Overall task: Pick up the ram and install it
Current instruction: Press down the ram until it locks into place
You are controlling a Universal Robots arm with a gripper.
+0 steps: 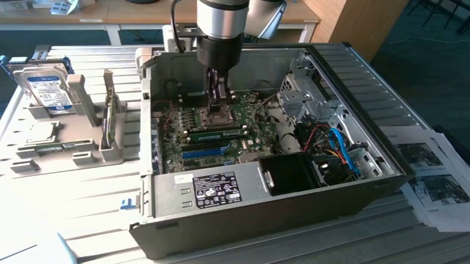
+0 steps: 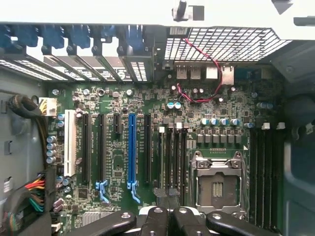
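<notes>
The ram [image 1: 217, 133], a long green stick with a pale label, stands on edge in a slot on the motherboard [image 1: 184, 118], just in front of the empty processor socket [image 1: 218, 115]. My gripper [image 1: 215, 99] hangs inside the open computer case, a little above the socket and the ram. In the wrist view its black fingers [image 2: 156, 219] are pressed together, so the gripper [image 2: 167, 214] is shut, and nothing shows between them. They line up over the narrow memory slots [image 2: 172, 157] beside the socket [image 2: 216, 184].
The case walls [image 1: 242, 187] ring the motherboard, with a black drive cage [image 1: 294, 173] and blue and red cables [image 1: 342, 148] at the exterior view's right. A grey holder [image 1: 66, 148] at the left carries a hard drive [image 1: 45, 88] and a thin board on edge [image 1: 109, 118]. Papers [image 1: 433, 176] lie right.
</notes>
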